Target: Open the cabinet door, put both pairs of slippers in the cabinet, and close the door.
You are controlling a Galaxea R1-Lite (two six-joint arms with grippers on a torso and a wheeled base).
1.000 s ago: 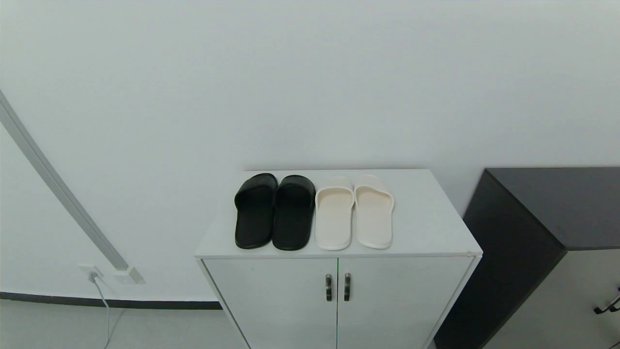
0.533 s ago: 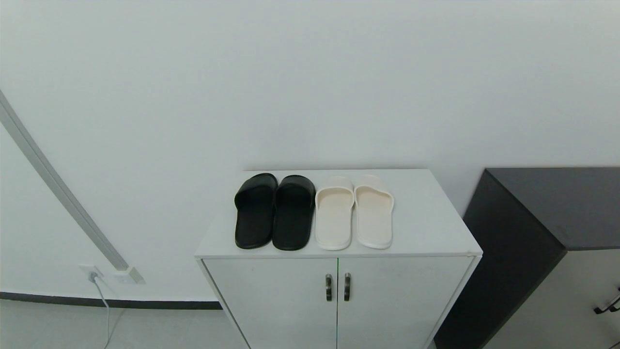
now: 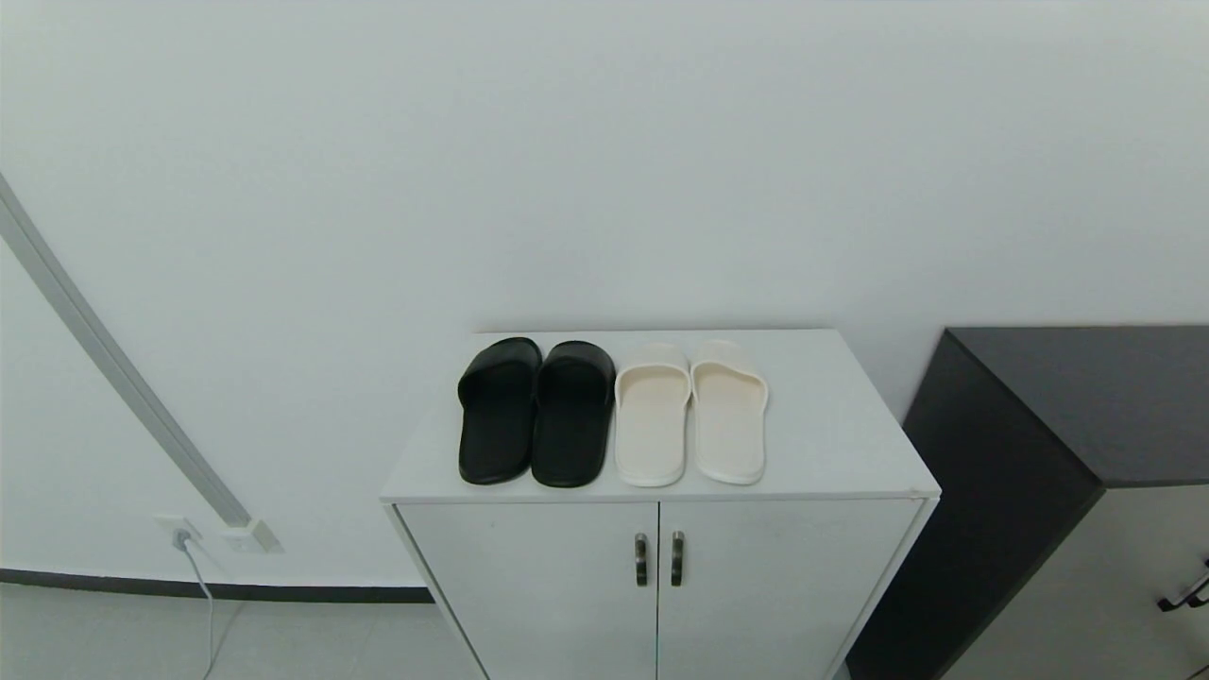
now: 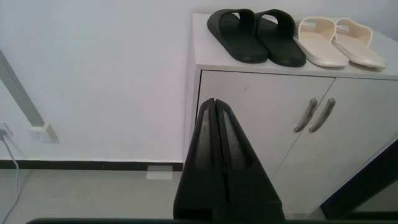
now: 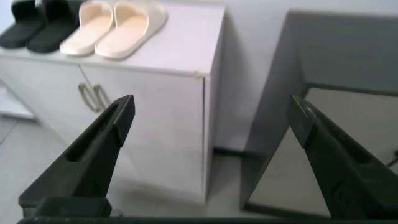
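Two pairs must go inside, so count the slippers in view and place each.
4, in a row on the white cabinet top: outer black slipper leftmost, inner black slipper, inner cream slipper, outer cream slipper rightmost. None appears hidden.

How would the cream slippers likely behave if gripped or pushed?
The cream slippers look like one-piece moulded foam: probably light, and bendy enough to sag if pinched at one end. Lying flat on their soles on the cabinet top, they should slide rather than tip or roll when pushed.
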